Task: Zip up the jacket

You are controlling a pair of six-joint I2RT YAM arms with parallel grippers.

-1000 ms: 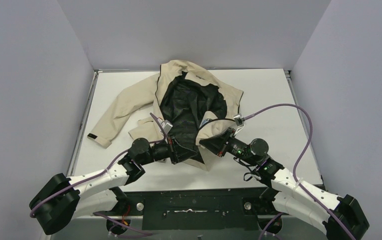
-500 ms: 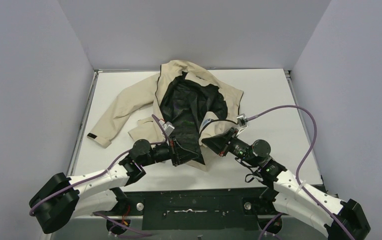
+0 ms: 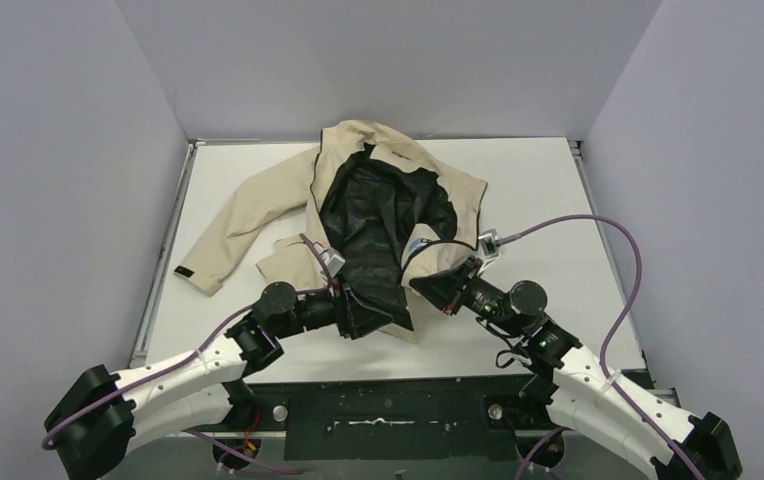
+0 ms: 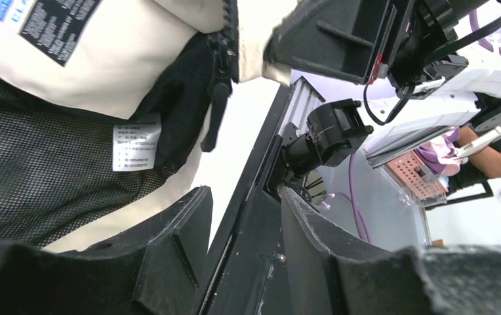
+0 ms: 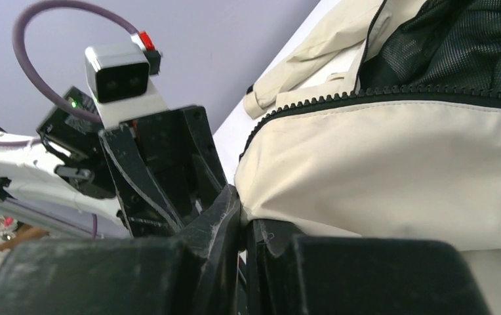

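Black-fingered, the left end effector (image 4: 244, 197) stands partly open at the near middle of the white counter (image 3: 538, 180), its two fingers parted with nothing between them. Just beyond its tips is the near hem of the jacket (image 3: 458, 190). There a dark zipper pull (image 4: 216, 105) hangs down, and a white care label (image 4: 136, 146) is sewn against the black mesh lining (image 3: 378, 220).

To its right, the right end effector (image 5: 242, 210) is clamped tight on the beige edge of the jacket's other front panel, the fabric pinched between its pads. The row of zipper teeth (image 5: 392, 96) runs along that panel's edge farther up. A purple cable (image 3: 568, 220) arcs from the right wrist over the right side of the counter.

The jacket lies front up in the middle of the counter, unzipped, with the black lining showing wide between the two beige panels. One long sleeve (image 3: 243, 215) stretches out toward the left edge and ends in a cuff with a small black tab (image 3: 187, 273). Farthest away, the jacket's top end reaches almost to the back edge of the counter, below the grey wall (image 3: 378, 60).
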